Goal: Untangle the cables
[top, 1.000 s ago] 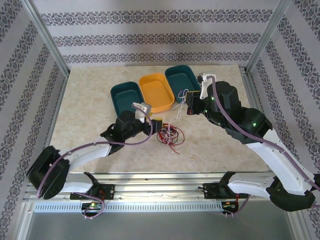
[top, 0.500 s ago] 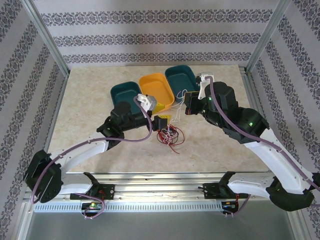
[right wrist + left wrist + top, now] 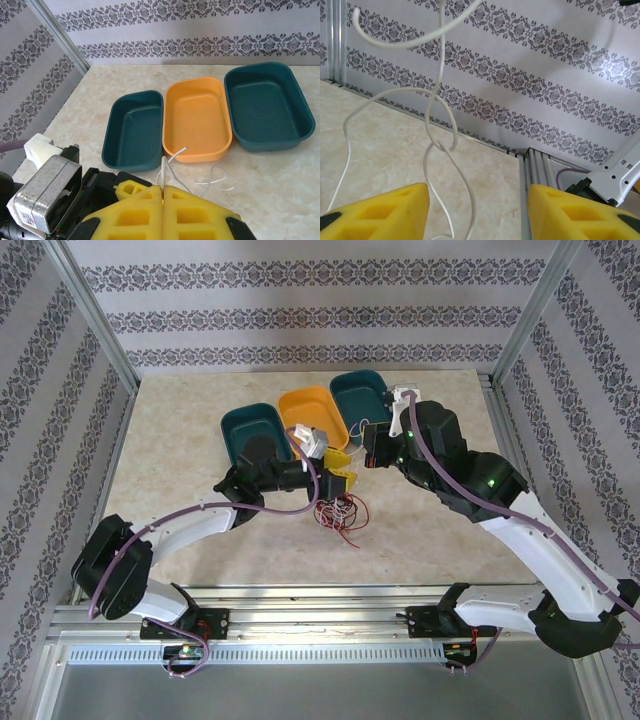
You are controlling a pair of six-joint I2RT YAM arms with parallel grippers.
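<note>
My left arm runs low from its base at the near edge, forearm slanting toward the middle of the table (image 3: 180,460), wrist turned so the left pincer (image 3: 340,478) points level toward my right side. My right arm climbs from its base, bends over at the elbow and reaches back inward, so that the right pincer (image 3: 162,195) faces the left one, the two close together but apart.

On the near side of both pincers, just under the left one, the tangle of red, black and white cables (image 3: 338,512) lies in a small heap on the table.

My left pincer is open: its yellow pads stand well apart. The white cable (image 3: 441,146) hangs in loose loops in front of it, crossing over itself more than once, and drops down through the gap between the pads, closer to the left pad. I cannot tell whether it touches that pad.

My right pincer is closed, its yellow pads pressed together on the white cable, which comes out from between the tips and curls in the air just beyond them.

Past the right pincer three empty trays sit side by side, touching: a dark teal tray (image 3: 132,130), an orange tray (image 3: 197,117) and another teal tray (image 3: 265,105). Beyond them stands the patterned wall (image 3: 200,47).
</note>
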